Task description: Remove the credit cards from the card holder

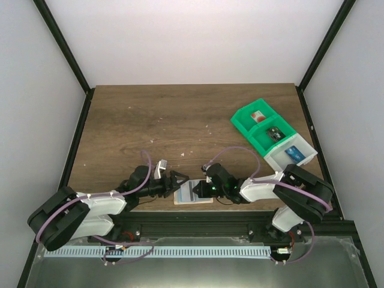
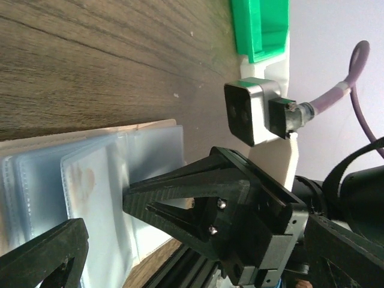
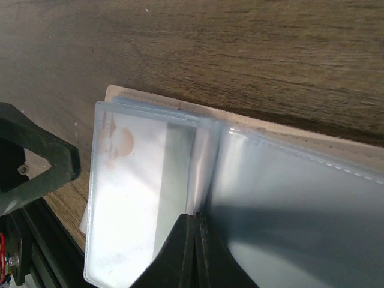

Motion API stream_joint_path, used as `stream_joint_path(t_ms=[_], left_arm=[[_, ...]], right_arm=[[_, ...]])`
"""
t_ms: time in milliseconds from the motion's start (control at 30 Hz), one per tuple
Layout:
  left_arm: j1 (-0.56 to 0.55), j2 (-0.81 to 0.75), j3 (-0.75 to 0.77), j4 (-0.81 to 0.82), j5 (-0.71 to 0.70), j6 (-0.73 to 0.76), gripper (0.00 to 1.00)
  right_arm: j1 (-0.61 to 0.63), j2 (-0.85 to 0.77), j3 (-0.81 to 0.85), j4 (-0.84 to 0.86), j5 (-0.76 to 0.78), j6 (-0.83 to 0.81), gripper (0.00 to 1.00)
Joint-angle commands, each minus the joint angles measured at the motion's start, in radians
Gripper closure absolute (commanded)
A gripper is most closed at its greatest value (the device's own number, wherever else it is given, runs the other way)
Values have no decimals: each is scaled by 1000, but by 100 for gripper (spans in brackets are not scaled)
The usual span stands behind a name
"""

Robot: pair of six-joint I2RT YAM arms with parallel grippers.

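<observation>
Card holder (image 1: 193, 197) lies open on the bench (image 1: 180, 120), between both sets of jaws. Right gripper (image 3: 195, 217): jaws clenched at a pocket edge; whether a leaf is nipped cannot be told. Left gripper (image 1: 180, 181): jaws released, just beside the holder. A pale card (image 3: 135, 204) is seen in the pocket ahead-left of the right jaws. Card is judged light, stiff and slick, the pockets floppy. The card's exposed edge should be pinched and the holder pinned.

I count from here: grippers 2, left gripper (image 1: 180, 178) and right gripper (image 1: 195, 189) | card holder (image 1: 203, 199) 1 | card (image 3: 129, 198) 1 that I can make out | tray (image 1: 241, 124) 1, compartments 3, one small item each | table (image 1: 150, 120) 1
</observation>
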Motion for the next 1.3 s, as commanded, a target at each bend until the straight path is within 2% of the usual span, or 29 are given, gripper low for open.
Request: stream_joint_path(t_ms=[0,367,1100,1267], left_arm=[[-7,19,19,14,-16,11,0],[-12,17,26,-48,-42,28,0],[-36,51,9,110,-22,-52,0],[-57,63,37,136,-23,-65,0]], right_arm=[[3,35,-24,-45,-30,-9,100],[-3,37,-18,-58,-31,-13,100],[-3,62,1,-43,-60,-28,100],[-3,28,-5,-11,-65,-36,95]])
